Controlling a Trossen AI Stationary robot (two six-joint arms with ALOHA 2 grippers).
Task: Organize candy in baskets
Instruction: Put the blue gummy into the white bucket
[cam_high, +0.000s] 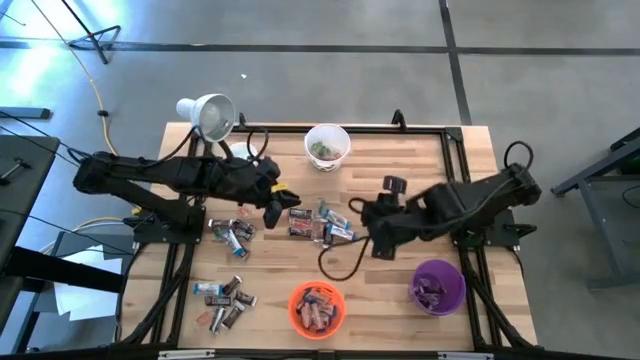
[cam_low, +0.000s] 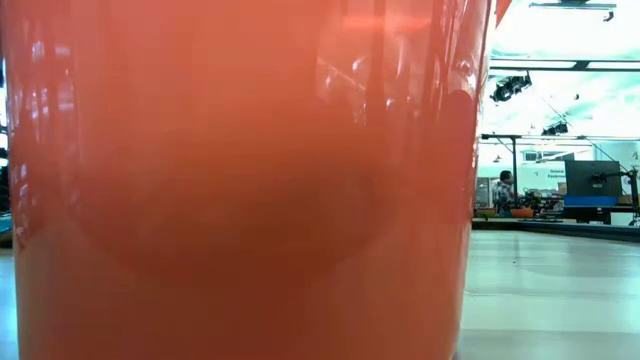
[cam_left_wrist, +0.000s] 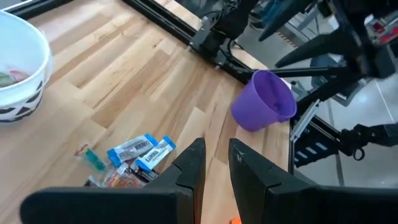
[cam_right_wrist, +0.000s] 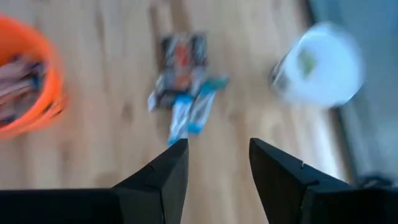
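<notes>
Lying mid-table, a candy pile (cam_high: 318, 223) sits between both grippers; more candy (cam_high: 225, 300) lies near the orange basket (cam_high: 317, 308). White basket (cam_high: 327, 146) at the far edge, purple basket (cam_high: 437, 286) to the right. Left gripper (cam_high: 275, 215) hovers with jaws narrowly apart, empty. Right gripper (cam_high: 362, 232) has jaws spread, empty.

Past the left gripper's narrowly parted fingers (cam_left_wrist: 190, 165) lie blue-silver candy bars (cam_left_wrist: 142, 152), with purple basket (cam_left_wrist: 266, 101) beyond.

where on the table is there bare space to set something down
Bare wood lies between the white basket and the table's far right corner, and between the orange basket and purple basket. The middle is crowded with candy and both arms; more candy fills the near left.
</notes>
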